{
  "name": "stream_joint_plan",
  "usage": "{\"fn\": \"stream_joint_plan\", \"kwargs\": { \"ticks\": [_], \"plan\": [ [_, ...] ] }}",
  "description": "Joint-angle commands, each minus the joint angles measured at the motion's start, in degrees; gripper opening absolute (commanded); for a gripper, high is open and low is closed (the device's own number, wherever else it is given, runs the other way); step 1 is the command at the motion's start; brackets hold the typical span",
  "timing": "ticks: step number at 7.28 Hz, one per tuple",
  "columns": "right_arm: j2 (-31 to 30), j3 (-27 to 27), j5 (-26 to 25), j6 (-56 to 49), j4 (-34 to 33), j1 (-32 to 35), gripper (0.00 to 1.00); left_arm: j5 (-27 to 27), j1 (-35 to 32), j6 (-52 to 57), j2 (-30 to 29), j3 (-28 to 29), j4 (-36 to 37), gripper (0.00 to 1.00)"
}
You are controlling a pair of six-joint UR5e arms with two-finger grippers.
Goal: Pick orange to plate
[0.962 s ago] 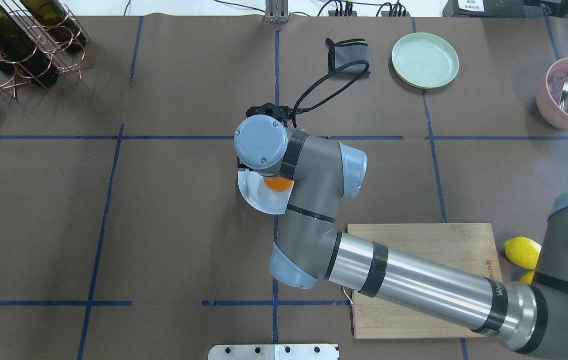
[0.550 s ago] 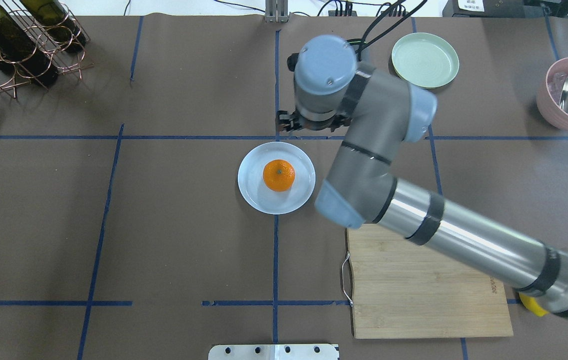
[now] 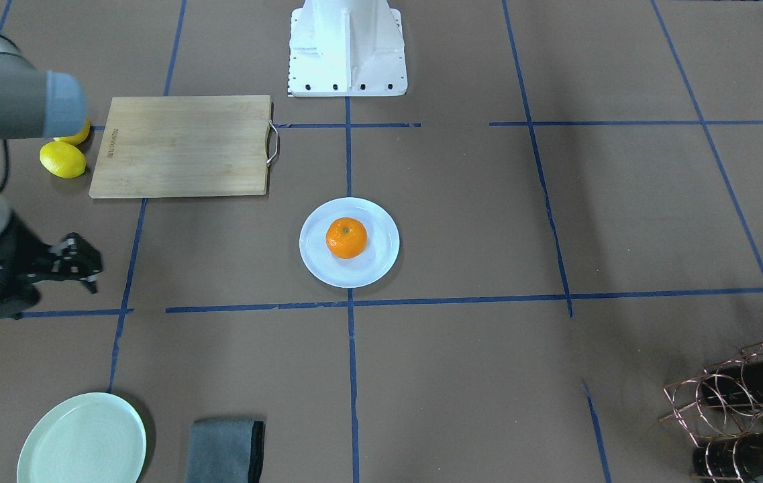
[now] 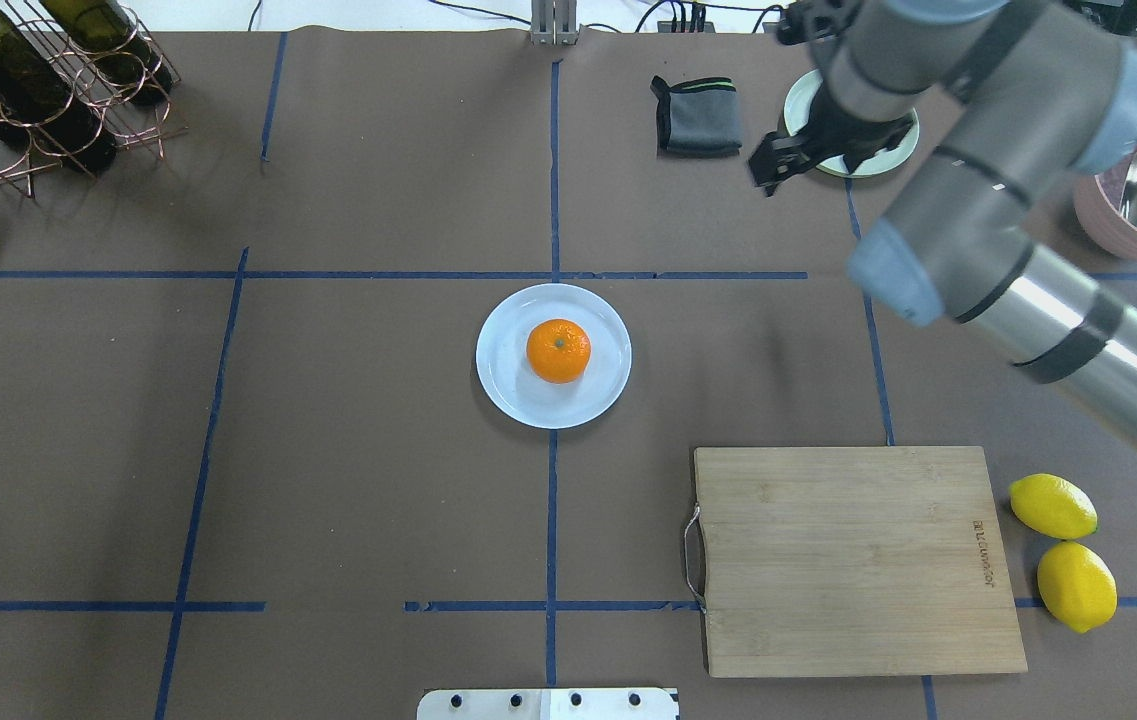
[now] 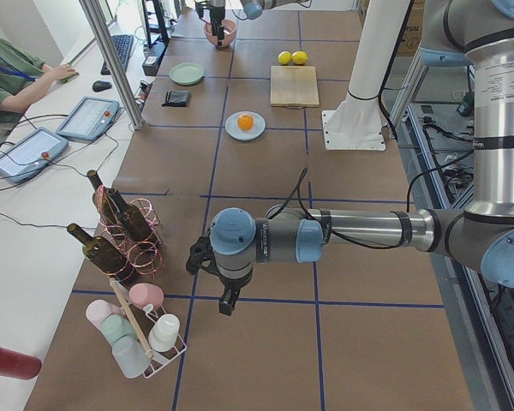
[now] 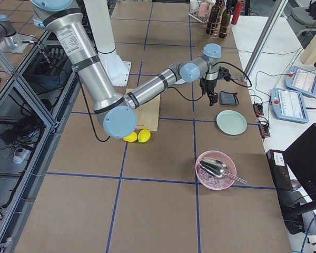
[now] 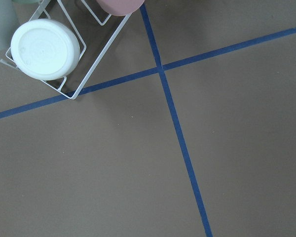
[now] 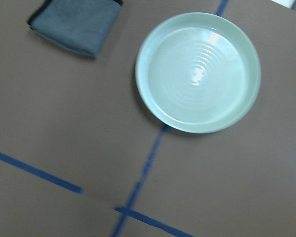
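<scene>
While the left pincer (image 5: 227, 306) hangs far off by the cup rack (image 5: 146, 334) (jaws: can't tell), the orange (image 4: 558, 351) sits mid-plate (image 4: 505, 385) at bench (image 4: 328, 450) centre. Placement done, by my reading; only parking left. Fruit round, bright, dimple up. Right pincer (image 4: 778, 165) well apart, over mint plate (image 8: 227, 74); no fruit seen in it, gap unclear.

A robotics lab — brown paper-covered table (image 4: 328, 400) gridded with blue tape lines (image 4: 378, 274), a grey teach pendant (image 5: 87, 117) beside a seated operator (image 5: 8, 81).
</scene>
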Motion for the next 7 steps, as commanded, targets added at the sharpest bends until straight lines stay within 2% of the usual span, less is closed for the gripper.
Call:
{"fn": "stream_joint_plan", "kwargs": {
  "ticks": [1, 2, 4, 5, 7],
  "plan": [
    [-10.88, -0.03, 4.02, -20.3, -1.52, 14.63, 1.0, -0.05, 0.09, -0.26, -0.08, 0.04, 1.03, 1.0],
    [-16.67, -0.29, 3.5, -21.86, -1.1, 19.21, 1.0, -0.05, 0.09, -0.26, -0.08, 0.04, 1.03, 1.0],
    [-30.29, -0.82, 3.41, -21.52, 4.76, 25.65, 1.0, -0.05, 0.09, -0.17, -0.17, -0.14, 1.03, 1.0],
    [-32.7, -0.91, 4.36, -21.61, 8.88, 28.37, 1.0, 0.04, 0.0, 0.0, 0.0, -0.92, 0.94, 1.0],
    [-33.0, -0.39, 7.18, -20.73, 8.49, 28.92, 1.0, 0.04, 0.0, 0.18, 0.0, -1.71, 0.94, 1.0]
  ]
}}
